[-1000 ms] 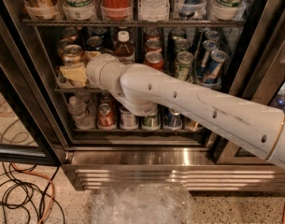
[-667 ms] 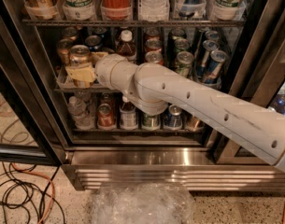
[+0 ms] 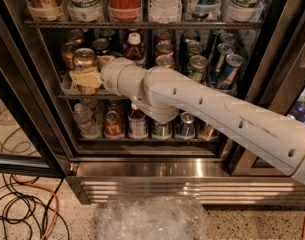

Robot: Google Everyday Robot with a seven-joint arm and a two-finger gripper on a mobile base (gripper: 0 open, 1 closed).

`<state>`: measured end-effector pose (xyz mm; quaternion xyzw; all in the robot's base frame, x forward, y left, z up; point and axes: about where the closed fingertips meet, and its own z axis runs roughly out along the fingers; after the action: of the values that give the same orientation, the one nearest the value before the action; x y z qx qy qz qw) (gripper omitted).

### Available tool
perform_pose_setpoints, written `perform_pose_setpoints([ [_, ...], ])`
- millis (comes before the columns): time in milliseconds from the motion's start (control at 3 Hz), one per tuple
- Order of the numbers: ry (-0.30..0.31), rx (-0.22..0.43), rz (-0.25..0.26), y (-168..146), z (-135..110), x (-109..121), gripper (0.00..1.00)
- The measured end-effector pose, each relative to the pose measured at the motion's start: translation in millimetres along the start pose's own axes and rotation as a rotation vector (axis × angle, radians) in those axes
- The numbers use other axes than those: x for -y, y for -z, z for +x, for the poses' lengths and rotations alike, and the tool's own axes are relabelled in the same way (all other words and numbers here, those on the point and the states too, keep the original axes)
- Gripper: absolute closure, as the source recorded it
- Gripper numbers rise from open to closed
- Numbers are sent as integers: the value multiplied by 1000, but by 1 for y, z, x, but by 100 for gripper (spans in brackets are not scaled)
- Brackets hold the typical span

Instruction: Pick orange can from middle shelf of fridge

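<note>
Speckled stone floor with a tangle of black and orange cables [image 3: 22,209] and a crumpled sheet of clear plastic [image 3: 147,216] lies in front of the big black-framed display fridge [image 3: 167,189] I'm working in. The coppery orange can [image 3: 83,60] with its silver pull-tab top stands at the front left of the thin dark wire middle shelf [image 3: 68,91], its base in a clear lane tray. My beige two-finger gripper [image 3: 88,71] is clenched on it, one pad across the front of the lower body and the other at its right rear. I judge it a full can: moderately heavy, thin-walled, easy to dent, and possibly slick from the chill, so a firm mid-body hold with modest squeeze suits it. Close behind it stand a second coppery can [image 3: 69,51] and a dark-topped can [image 3: 100,45], and just right of the wrist a brown bottle with a white cap [image 3: 134,46]. The thick white arm [image 3: 217,109] crosses the lower shelf, and the upper rack leaves little headroom, so a straight pull outward looks safest
</note>
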<state>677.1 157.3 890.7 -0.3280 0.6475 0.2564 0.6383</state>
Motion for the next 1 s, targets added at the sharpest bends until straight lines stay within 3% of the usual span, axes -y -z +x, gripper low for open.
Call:
perform_pose_setpoints([
  [333, -50, -6, -25, 18, -3, -17, 100],
  [667, -127, -23, 1, 51, 1, -35, 100],
  [1000, -164, -60, 97, 96, 5, -36, 100],
])
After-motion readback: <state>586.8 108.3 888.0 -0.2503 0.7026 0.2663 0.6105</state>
